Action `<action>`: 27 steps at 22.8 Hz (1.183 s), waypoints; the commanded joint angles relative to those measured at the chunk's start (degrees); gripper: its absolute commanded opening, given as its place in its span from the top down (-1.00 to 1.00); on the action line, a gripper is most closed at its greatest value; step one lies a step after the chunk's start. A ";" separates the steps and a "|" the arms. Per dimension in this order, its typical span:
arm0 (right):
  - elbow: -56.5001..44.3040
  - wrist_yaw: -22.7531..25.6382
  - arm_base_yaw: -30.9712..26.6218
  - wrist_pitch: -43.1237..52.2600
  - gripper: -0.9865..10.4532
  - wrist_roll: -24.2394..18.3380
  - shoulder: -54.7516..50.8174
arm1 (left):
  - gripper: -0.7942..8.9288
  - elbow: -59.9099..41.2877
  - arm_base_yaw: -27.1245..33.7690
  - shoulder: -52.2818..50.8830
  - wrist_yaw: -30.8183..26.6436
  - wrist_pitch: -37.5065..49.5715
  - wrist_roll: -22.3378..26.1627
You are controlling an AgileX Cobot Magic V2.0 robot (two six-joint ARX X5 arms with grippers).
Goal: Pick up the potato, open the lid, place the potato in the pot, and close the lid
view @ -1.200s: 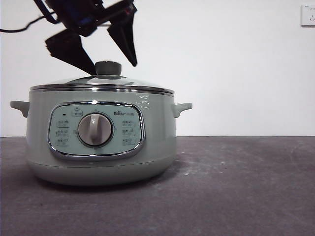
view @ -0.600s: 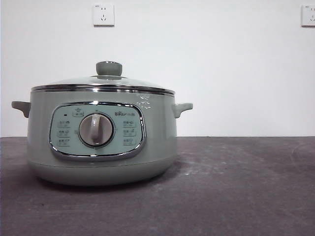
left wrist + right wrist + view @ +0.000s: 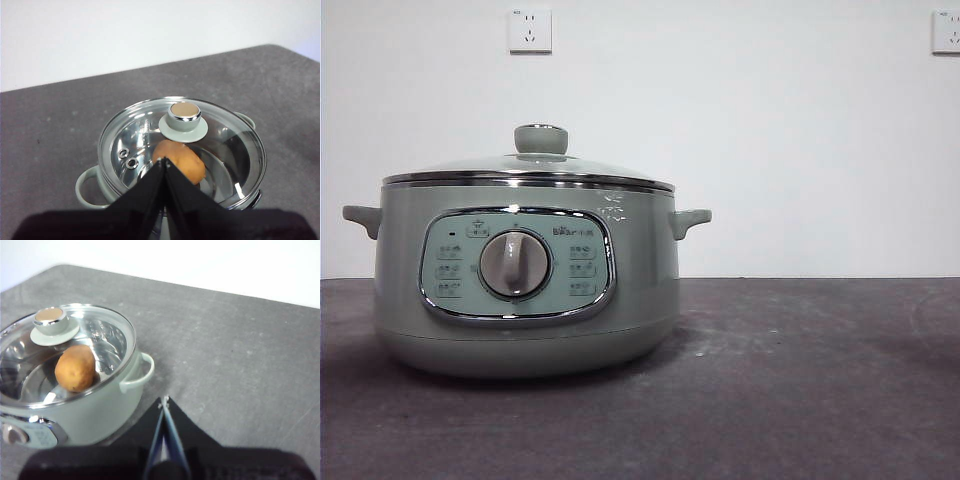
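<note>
Pot (image 3: 525, 290) stands at the left of the desk (image 3: 800, 380) in the front view, its dial facing the camera, with the lid (image 3: 528, 168) seated flat on its rim and the knob upright on top. Through the glass, both wrist views show the potato (image 3: 180, 161) lying on the pot's floor beneath the lid, just beside the knob's base, its long axis roughly level. The left gripper (image 3: 165, 161) hangs above the pot with jaws pressed together and empty, the potato and knob directly ahead of its tips. Further right, the right gripper (image 3: 164, 401) is also clenched on nothing, over bare desk beside the pot's handle, with the pot off to one side. By my reading the task looks complete; were any move left, the left arm is the nearer to the lid.
</note>
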 commanded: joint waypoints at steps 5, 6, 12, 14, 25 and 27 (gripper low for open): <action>-1.64 0.35 0.07 -1.44 0.83 0.96 -0.50 | 0.84 -0.87 -0.15 -1.18 -0.07 -0.87 -1.01; -1.64 0.31 0.07 -1.60 0.83 0.98 -0.50 | 0.84 -0.87 -0.15 -1.09 -0.11 -1.81 -0.98; -1.64 0.35 0.07 -1.79 0.83 0.96 -0.52 | 0.84 -0.87 -0.15 -0.28 -0.07 -6.88 -0.98; -1.64 0.33 0.07 -1.79 0.83 0.96 -0.55 | 0.84 -0.87 -0.15 -0.04 -0.07 -7.96 -0.98; -1.64 0.33 0.07 -1.79 0.83 0.96 -0.52 | 0.84 -1.66 3.63 -2.16 -0.83 -4.35 9.62; -1.64 0.33 0.07 -1.79 0.83 0.96 -0.52 | 0.84 -3.43 6.84 -3.74 1.77 -0.57 10.75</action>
